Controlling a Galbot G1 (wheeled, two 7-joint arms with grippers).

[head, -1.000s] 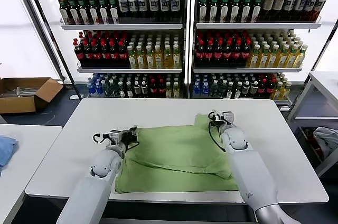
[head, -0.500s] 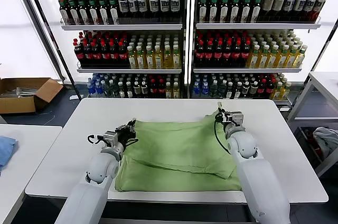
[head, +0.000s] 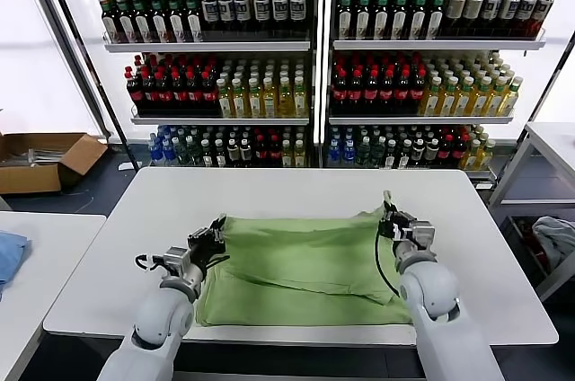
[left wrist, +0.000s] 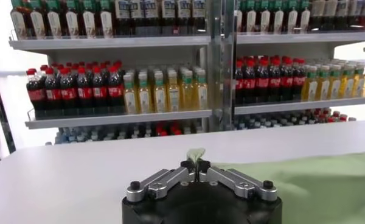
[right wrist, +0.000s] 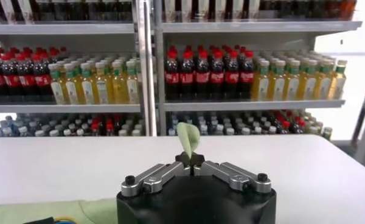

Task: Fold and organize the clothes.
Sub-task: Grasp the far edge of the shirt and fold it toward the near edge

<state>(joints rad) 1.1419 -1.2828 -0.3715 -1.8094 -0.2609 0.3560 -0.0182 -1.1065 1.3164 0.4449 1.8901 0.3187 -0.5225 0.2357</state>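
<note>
A light green shirt (head: 301,269) lies partly folded on the white table (head: 269,188), its upper layer stretched between my two grippers. My left gripper (head: 216,231) is shut on the shirt's far left corner; in the left wrist view (left wrist: 195,164) a tuft of green cloth (left wrist: 196,154) sticks out of the pinched fingertips. At the far right corner my right gripper (head: 388,213) is shut on the cloth too; a green flap (right wrist: 188,138) rises from its tips (right wrist: 191,161) in the right wrist view. No collar, buttons or print show.
Shelves of bottles (head: 305,66) stand behind the table. A cardboard box (head: 40,158) sits on the floor at the left. A blue cloth (head: 9,253) lies on a side table at the left, a pale cloth (head: 555,239) at the right.
Both grippers have pulled back toward me and apart, dragging the shirt's upper layer with them; the folded-over edge now lies nearer the front and wider.
</note>
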